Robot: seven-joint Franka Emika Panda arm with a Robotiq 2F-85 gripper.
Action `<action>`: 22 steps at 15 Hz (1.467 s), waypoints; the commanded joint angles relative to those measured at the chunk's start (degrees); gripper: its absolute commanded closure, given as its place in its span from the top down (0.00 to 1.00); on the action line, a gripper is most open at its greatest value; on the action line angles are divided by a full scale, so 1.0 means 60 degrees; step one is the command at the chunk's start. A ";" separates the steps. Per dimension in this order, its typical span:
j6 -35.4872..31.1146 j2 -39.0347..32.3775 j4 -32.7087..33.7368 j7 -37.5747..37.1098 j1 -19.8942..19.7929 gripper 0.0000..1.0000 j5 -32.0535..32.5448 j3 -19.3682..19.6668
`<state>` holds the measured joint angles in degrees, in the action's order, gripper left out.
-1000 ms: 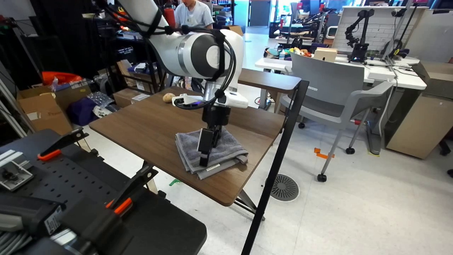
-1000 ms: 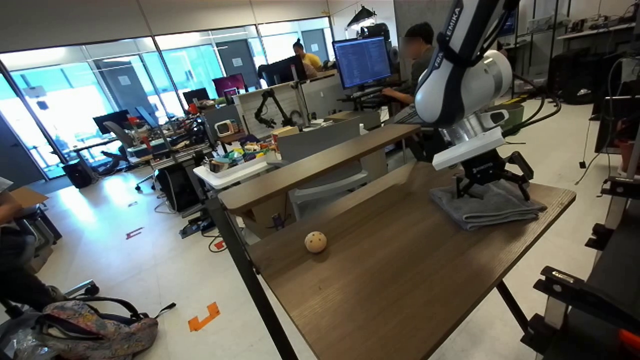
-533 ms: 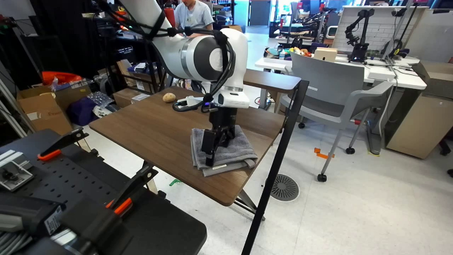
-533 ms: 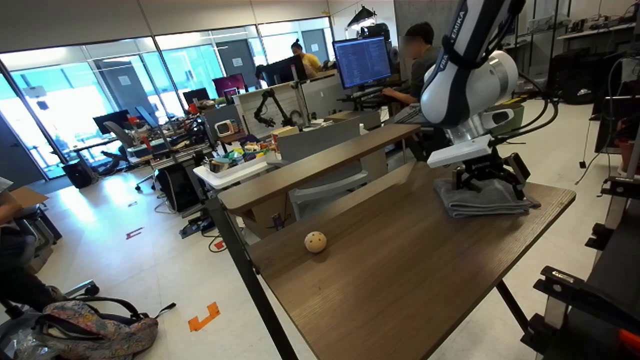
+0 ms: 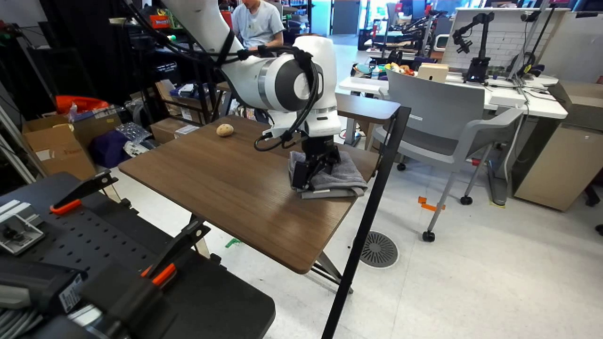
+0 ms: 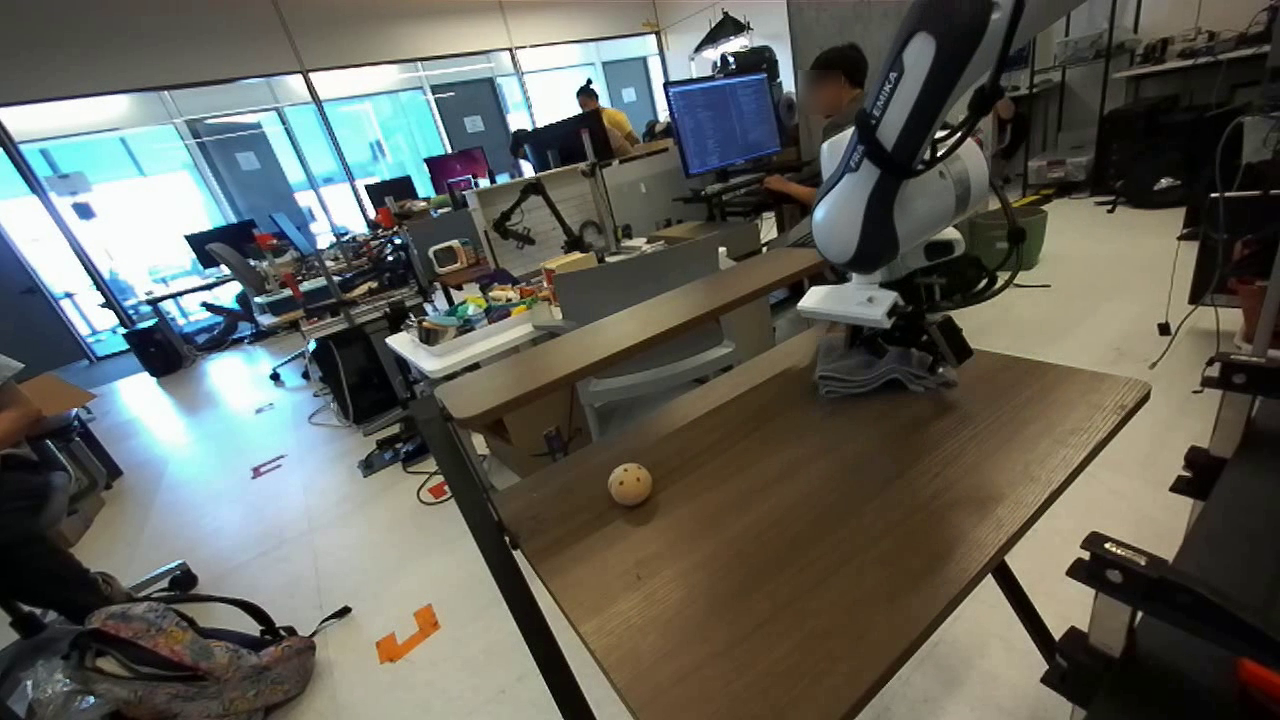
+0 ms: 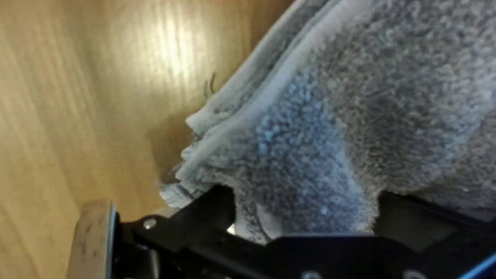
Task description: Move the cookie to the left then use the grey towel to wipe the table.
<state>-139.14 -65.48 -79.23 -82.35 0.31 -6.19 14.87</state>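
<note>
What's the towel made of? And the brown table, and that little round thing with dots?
Towel: probably cotton terry cloth, soft and dull; the wrist view shows fuzzy pile.
Table: wood or a wood-look covering, slight sheen; brown grain lines show.
Round thing: unsure. It's pale, dull and dotted in an exterior view, maybe wood or plastic.

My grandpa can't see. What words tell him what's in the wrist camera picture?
A fluffy grey towel, seen very close, fills much of the right side, lying folded on a shiny wood-grain table. Along the bottom, the black gripper touches the towel, with cloth between its fingers.
</note>
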 commanded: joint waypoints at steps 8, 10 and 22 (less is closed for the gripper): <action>-0.0802 0.0398 -0.1329 0.2240 0.0761 1.00 0.0269 -0.1299; -0.0938 0.1022 -0.2214 0.2786 0.1113 1.00 0.0354 -0.1336; -0.0001 0.2503 -0.4528 0.4500 0.3788 1.00 0.0912 -0.2383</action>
<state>-143.13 -51.15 -105.08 -58.28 21.60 -3.15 1.42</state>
